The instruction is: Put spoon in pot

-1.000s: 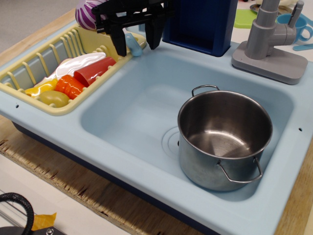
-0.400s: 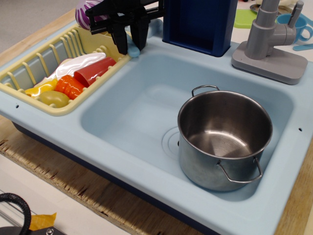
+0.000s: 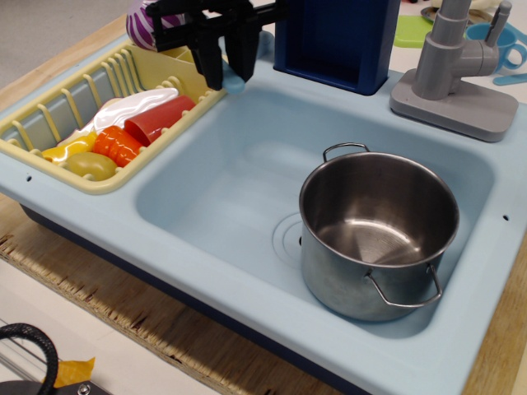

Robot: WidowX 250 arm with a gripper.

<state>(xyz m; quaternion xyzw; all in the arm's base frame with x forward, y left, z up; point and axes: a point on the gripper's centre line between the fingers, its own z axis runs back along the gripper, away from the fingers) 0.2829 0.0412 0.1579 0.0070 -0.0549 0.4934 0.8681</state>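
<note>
The pot [image 3: 379, 234] is a shiny steel pot with two wire loop handles. It stands upright and empty in the right part of the light-blue sink [image 3: 214, 206]. My black gripper [image 3: 231, 74] is at the sink's back left corner, next to the yellow rack. It is shut on the spoon [image 3: 235, 83]. Only a small light-blue bit of the spoon shows between the fingers; its white bowl is hidden. The gripper is far to the left of and behind the pot.
A yellow dish rack [image 3: 49, 111] at left holds red, orange, yellow and glossy white toys. A dark blue box [image 3: 338, 37] stands behind the sink. A grey faucet [image 3: 453, 70] is at back right. A purple striped toy [image 3: 146, 20] sits behind the rack.
The gripper's fingers stood wide apart around the spoon a second ago. They have since shut on it.
</note>
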